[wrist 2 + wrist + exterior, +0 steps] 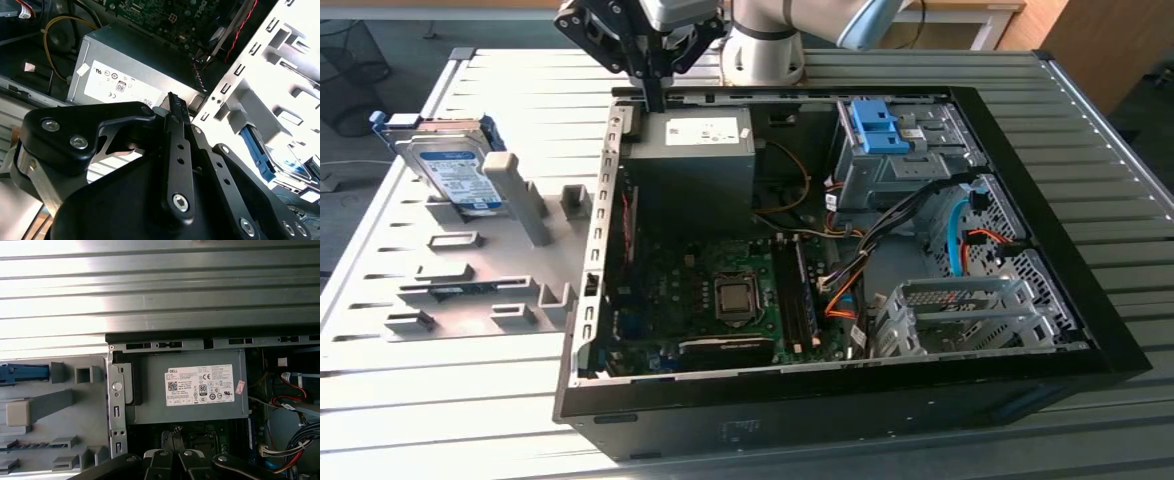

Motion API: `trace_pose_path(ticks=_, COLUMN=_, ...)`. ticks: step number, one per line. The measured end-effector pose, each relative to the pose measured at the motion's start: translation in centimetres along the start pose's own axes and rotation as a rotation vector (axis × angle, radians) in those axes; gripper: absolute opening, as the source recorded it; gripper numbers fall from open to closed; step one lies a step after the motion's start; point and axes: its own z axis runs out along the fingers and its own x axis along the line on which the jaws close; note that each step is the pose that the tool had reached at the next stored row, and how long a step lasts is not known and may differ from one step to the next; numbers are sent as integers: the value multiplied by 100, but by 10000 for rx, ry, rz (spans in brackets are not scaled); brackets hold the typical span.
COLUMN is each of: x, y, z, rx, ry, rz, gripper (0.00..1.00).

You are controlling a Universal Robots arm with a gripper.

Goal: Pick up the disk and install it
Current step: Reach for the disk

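Now the gripper [650, 97] is hanging over the rear edge of the open case [854, 412], just above the grey power supply [700, 155]. Its fingers are pressing together and pinching nothing. The disk [454, 168] is sitting well apart from it, at the exterior view's left. It is leaning upright in a grey rack [520, 262] on the slatted table [454, 400], with a blue bracket running around its edges. A blue latch [878, 125] is standing in the case's drive bay.
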Motion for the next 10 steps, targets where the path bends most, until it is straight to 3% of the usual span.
trace_pose_path(ticks=10, x=30, y=-2, z=1, rx=0, ry=0, rz=1, gripper=11)
